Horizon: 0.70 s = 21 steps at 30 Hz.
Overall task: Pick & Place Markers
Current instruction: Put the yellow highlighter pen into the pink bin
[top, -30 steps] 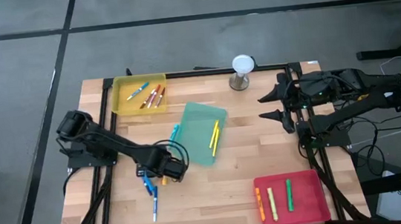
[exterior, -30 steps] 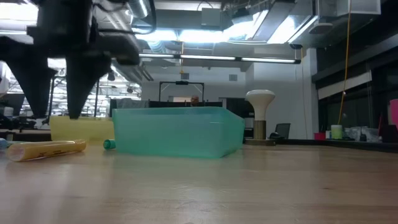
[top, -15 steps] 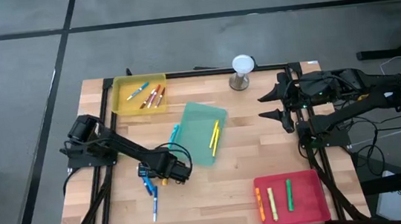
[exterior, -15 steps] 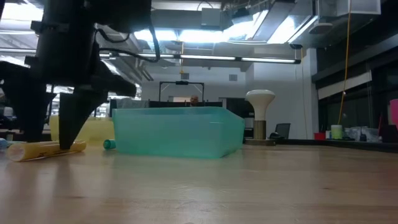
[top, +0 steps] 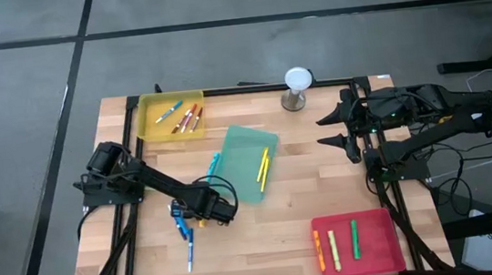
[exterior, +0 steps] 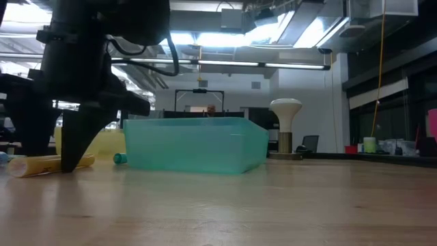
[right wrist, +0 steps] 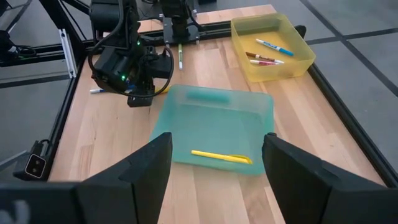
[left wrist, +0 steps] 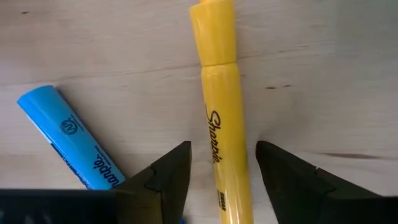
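Note:
A yellow marker (left wrist: 222, 106) lies flat on the wooden table (top: 273, 222), with a blue marker (left wrist: 74, 146) close beside it. My left gripper (left wrist: 224, 163) points down over the yellow marker, open. One finger stands on each side of the barrel, with a narrow gap to each. The low view shows the fingertips down at table height by the marker (exterior: 82, 161). My right gripper (right wrist: 217, 171) waits open, raised at the table's right edge (top: 338, 137). Another blue marker (top: 189, 253) lies nearer the front edge.
A teal tray (top: 240, 147) with two yellow markers (top: 263, 168) sits just right of my left gripper, and a teal marker (top: 213, 164) lies at its left side. A yellow tray (top: 148, 125) holds several markers at the far left. A red tray (top: 376, 243) holds three markers at the near right. A white-topped stand (top: 298, 86) is at the far edge.
My left gripper has gone down to the table, and its fingertips now stand at the height of the yellow marker, one on either side. The marker has stayed where it was.

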Each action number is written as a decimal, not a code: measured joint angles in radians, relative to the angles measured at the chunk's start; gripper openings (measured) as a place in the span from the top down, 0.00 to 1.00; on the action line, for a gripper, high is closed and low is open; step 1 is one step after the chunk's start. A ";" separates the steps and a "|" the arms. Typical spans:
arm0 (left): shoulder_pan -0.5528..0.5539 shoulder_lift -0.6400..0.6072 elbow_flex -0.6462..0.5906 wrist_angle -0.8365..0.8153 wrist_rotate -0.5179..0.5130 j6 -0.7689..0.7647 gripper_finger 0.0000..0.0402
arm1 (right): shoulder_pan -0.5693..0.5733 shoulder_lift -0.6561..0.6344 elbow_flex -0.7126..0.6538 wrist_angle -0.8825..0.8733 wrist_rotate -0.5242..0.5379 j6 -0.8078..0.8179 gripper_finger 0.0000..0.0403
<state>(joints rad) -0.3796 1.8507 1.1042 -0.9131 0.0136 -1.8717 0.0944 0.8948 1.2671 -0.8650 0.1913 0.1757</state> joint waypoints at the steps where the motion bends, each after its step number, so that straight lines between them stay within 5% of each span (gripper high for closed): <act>1: 0.000 0.000 0.000 0.002 0.003 0.000 0.58 | 0.000 0.000 0.000 0.000 0.000 0.000 0.39; 9: 0.000 0.002 -0.001 0.013 0.005 0.001 0.87 | 0.000 0.000 0.000 0.000 0.000 0.000 0.39; 21: -0.004 -0.056 -0.002 -0.004 0.025 0.002 0.87 | 0.000 0.000 0.000 0.001 0.000 0.000 0.39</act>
<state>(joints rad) -0.3836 1.7944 1.1020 -0.9169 0.0387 -1.8702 0.0946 0.8948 1.2671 -0.8637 0.1911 0.1755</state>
